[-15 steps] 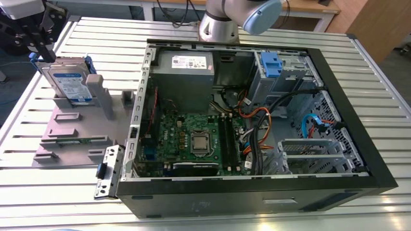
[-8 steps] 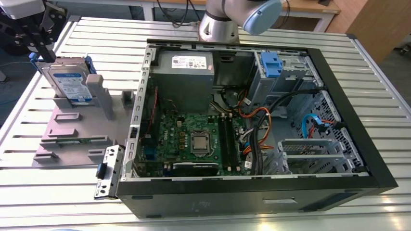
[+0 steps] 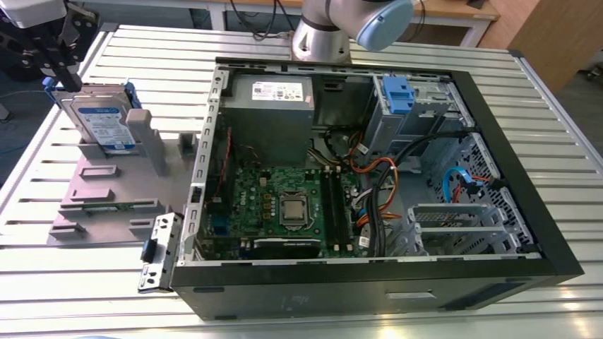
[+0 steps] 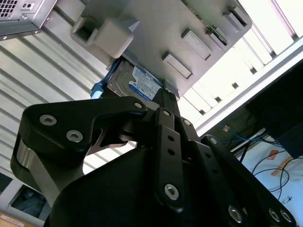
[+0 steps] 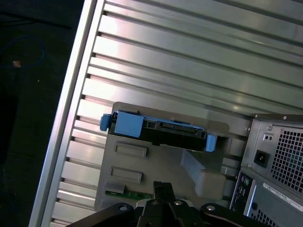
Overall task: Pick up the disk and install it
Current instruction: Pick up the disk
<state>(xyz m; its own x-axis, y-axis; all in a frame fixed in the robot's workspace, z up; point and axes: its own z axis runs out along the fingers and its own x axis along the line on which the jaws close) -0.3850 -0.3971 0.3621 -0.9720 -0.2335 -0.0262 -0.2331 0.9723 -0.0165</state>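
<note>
Task looks barely begun. The disk [image 3: 99, 123] stands on edge in a slot of the grey holder plate [image 3: 104, 191]. The plate lies on the slatted metal surface [image 3: 56, 282], near the surface's edge on the exterior view's left and just beside the open PC case [image 3: 377, 289].

Disk's label faces out in the exterior view, w/ blue rails along its edges. In the first wrist view its connector edge [image 5: 161, 130] shows betw. the two blue rail ends, seated in the plate.

The claw [image 3: 58, 74] hangs above and just behind the disk, toward the surface's far corner on the exterior view's left. It's apart from the disk, no contact seen. In the first wrist view the claw [image 5: 162, 187] looks pinched narrow, tips together, nothing held.

Inside the case:
- The drive cage w/ a blue latch [image 3: 396, 95] sits at the far corner on the exterior view's right, no drive seen in it.
- The grey power-supply box [image 3: 268, 106] and the motherboard [image 3: 282, 205] sit nearer the holder side.

Judgement: nothing done yet on pick or install. The disk is not gripped or lifted, so both steps are left.
</note>
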